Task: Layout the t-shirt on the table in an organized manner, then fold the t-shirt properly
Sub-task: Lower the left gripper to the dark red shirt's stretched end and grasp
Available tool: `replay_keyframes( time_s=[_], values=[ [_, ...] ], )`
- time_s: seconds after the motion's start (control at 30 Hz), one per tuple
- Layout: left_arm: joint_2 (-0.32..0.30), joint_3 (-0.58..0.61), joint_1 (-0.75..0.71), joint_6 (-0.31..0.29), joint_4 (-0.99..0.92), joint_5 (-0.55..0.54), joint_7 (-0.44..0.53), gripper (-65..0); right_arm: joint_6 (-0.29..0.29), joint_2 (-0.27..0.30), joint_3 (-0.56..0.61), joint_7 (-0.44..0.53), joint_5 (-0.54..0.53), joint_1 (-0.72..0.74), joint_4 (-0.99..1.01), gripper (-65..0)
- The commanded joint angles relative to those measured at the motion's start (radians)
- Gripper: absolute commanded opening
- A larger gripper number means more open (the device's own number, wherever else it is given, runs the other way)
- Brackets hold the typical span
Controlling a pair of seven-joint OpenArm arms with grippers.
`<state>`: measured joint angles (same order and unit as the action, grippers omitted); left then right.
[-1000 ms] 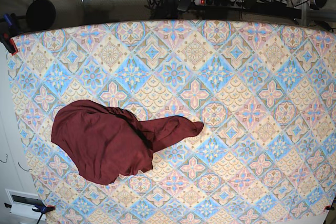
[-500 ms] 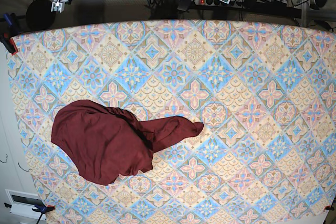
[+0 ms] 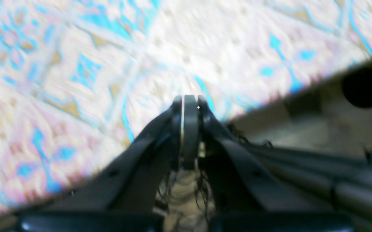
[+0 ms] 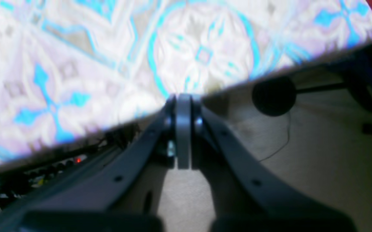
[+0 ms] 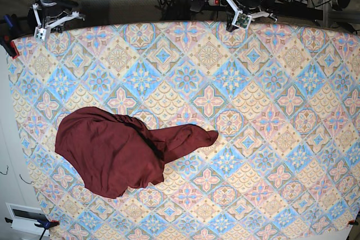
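The t-shirt is lying in a crumpled heap on the table, near the left side of the base view, with one sleeve sticking out toward the middle. Both arms are hanging over the far edge of the table, well apart from the shirt. The left gripper is pointing down with its jaws squeezed together, holding nothing. The right gripper is also clenched tight and holding nothing.
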<state>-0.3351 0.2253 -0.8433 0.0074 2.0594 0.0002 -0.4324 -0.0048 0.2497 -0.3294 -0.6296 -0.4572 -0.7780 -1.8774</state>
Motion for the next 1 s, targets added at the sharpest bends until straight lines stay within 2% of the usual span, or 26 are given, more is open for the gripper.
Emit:
replay_keyframes(
  time_s=[0.0,0.2,0.33,0.4,0.5,0.7,0.83,0.97],
  values=[
    [0.0,0.0,0.014,0.001,0.017,-0.001,0.02,-65.0,0.002,0.012,-0.006,0.003,-0.004,0.013,-0.021,-65.0],
    [0.004,0.0,0.157,0.001,0.017,-0.002,-0.081,-65.0,0.002,0.012,-0.004,-0.103,-0.004,0.085,-0.031,-65.0],
    [0.018,0.001,0.269,0.001,0.011,-0.009,-0.099,-65.0,0.002,0.007,-0.003,-0.151,-0.004,0.147,-0.034,-65.0],
    [0.034,-0.008,0.319,0.001,0.005,-0.044,-0.112,-65.0,0.002,0.006,-0.003,-0.169,-0.005,0.171,-0.034,-65.0],
    [0.054,-0.053,0.391,0.001,-0.003,-0.139,-0.19,-65.0,0.002,0.006,-0.003,-0.172,-0.005,0.187,-0.035,-65.0],
    [0.077,-0.139,0.54,-0.001,-0.098,-0.332,-0.273,-52.7,0.002,0.004,0.049,-0.172,-0.005,0.228,-0.035,-65.0],
    [0.077,-0.139,0.646,-0.001,-0.191,-0.365,-0.293,-47.3,0.002,0.004,0.106,-0.172,-0.005,0.259,-0.035,-65.0],
    [0.097,-0.126,0.763,-0.002,-0.325,-0.365,-0.293,-46.5,0.002,0.004,0.151,-0.172,-0.004,0.295,-0.035,-65.0]
  ],
)
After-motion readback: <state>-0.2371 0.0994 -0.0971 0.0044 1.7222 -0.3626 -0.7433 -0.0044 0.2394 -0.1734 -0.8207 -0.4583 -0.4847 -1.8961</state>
